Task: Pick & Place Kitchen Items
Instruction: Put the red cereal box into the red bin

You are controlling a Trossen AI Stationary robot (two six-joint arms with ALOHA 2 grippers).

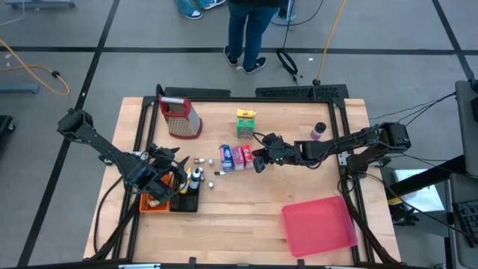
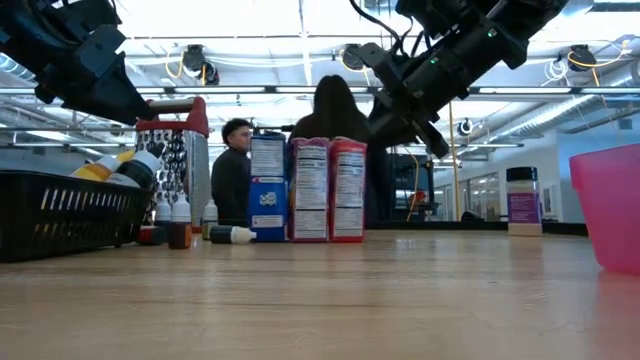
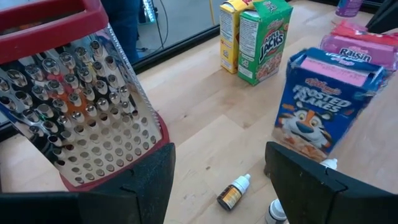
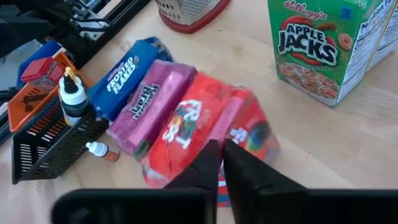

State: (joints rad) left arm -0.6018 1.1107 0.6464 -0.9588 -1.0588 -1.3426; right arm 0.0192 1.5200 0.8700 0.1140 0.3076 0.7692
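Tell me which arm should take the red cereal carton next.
Right. The right gripper sits directly over the red carton, fingers shut. The left gripper is open beside the grater at the black basket, with the blue carton between it and the red one.

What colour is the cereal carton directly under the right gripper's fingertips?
Red: the red carton, next to the pink one. It shows best in the right wrist view.

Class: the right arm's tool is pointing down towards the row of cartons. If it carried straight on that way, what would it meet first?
Most likely the red carton: the right tool, shut, points at its top, just above it. Whether they already touch is unclear.
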